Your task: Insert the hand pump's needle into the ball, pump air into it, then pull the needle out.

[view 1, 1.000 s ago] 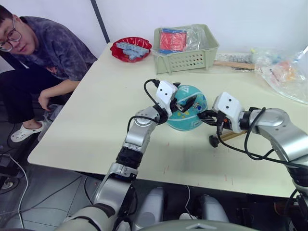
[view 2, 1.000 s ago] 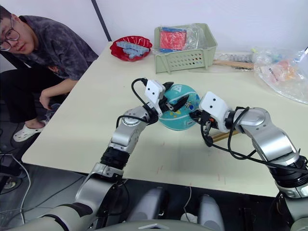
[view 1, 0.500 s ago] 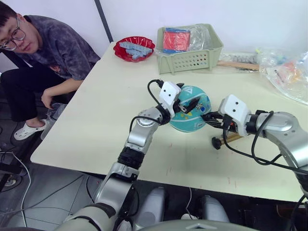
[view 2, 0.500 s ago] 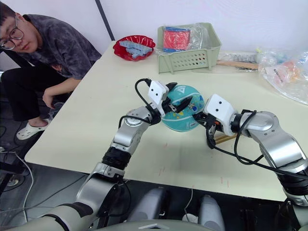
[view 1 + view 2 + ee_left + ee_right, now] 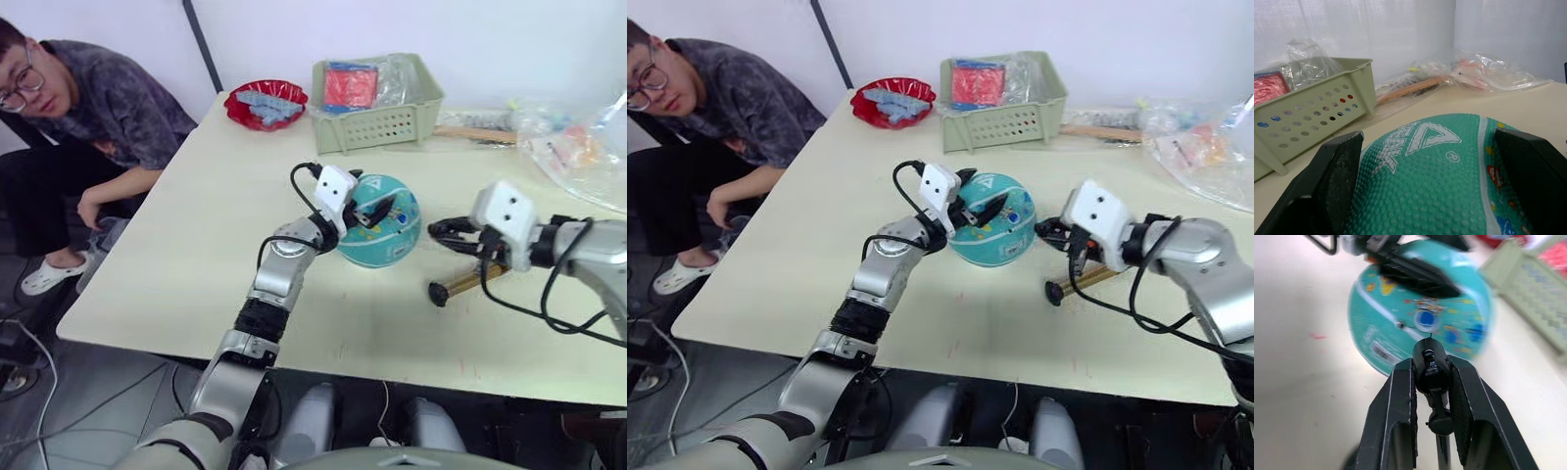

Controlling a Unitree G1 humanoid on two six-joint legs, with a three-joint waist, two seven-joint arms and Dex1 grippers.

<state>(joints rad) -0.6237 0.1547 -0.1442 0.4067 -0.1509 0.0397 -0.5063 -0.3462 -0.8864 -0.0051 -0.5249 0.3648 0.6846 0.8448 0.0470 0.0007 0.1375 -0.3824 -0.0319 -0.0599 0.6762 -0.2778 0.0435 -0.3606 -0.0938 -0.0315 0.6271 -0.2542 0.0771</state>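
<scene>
Right wrist view: the right gripper (image 5: 1431, 377) is clenched on the small black fitting of the needle (image 5: 1428, 363), with the thin pin pointing at the ball (image 5: 1400, 318) but apart from it, so the needle is out of the ball. Whether this is the approach before insertion or the withdrawal at the end cannot be settled from this moment alone; my guess is that the needle has just been drawn out of the small valve spot beside the white seam. If so, the next move calls for moving the needle clear of the ball, with no sideways load that could bend it.

From the head camera, the teal ball (image 5: 382, 233) sits on the table (image 5: 196, 245), in front of the green basket (image 5: 377, 103). The left gripper (image 5: 374, 210) grasps it, one black finger on each side, as the left wrist view confirms. The hand pump (image 5: 468, 282) lies flat on the table, near the ball on its right-hand side, below the right gripper (image 5: 443, 233); nothing holds it, so pumping would need a grip on its handle.

The hose is partly hidden behind the right wrist, and the pin's tip is too fine to place exactly. A person (image 5: 88, 108) sits beyond the table's left edge.
</scene>
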